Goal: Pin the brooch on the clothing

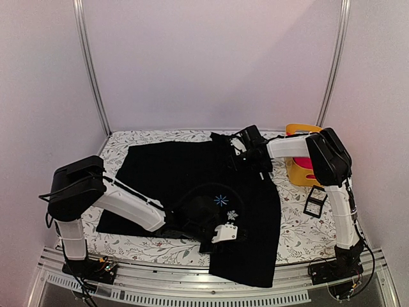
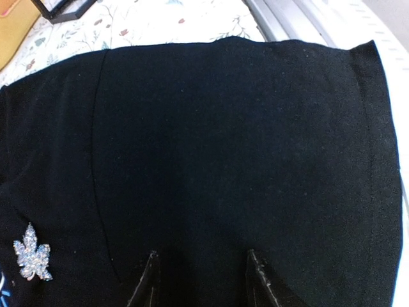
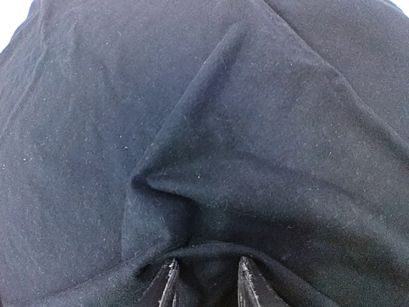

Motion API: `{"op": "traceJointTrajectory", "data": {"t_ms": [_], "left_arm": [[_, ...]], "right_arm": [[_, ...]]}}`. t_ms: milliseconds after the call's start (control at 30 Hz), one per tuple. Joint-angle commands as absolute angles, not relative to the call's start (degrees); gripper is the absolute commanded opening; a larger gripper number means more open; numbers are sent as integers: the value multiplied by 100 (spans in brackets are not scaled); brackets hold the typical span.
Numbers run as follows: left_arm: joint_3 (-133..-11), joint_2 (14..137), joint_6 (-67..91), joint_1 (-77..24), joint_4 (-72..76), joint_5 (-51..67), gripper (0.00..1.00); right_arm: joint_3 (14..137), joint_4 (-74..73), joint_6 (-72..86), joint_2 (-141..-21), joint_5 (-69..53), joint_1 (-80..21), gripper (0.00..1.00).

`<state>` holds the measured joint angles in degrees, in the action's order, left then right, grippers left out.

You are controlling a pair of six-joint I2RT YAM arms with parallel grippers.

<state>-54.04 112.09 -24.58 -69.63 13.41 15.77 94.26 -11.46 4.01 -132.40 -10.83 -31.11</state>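
Black shirt (image 1: 172,173) spread on floral bench (image 1: 300,230), silvery leaf brooch (image 2: 33,254) lying on it at lower left of the wrist view, left pincer (image 2: 201,256) apart, right pincer (image 3: 206,262) partly open around a shirt fold

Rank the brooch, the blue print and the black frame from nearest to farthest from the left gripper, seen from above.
1. Brooch, just beyond the left gripper, on the shirt.
2. Blue print, a little farther up the chest.
3. Black frame, off the shirt, far right.
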Motion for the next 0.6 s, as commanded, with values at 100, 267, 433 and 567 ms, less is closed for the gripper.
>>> {"op": "traceJointTrajectory", "data": {"t_ms": [100, 267, 433, 567], "left_arm": [[-5423, 11081, -1924, -7099, 1126, 2069, 49], [-5446, 10603, -1465, -6900, 1585, 2045, 52], [-5801, 9925, -466, -5873, 1332, 1667, 54], [-6219, 9557, -30, -4663, 790, 421, 53]], "right_arm": [[9641, -1563, 183, -13584, -931, -3032, 33], [9650, -1620, 63, -13151, -1281, -3045, 34], [9412, -1891, -202, -12177, -1334, -3188, 35], [8518, -2261, 339, -11078, -791, -3281, 35]]}}
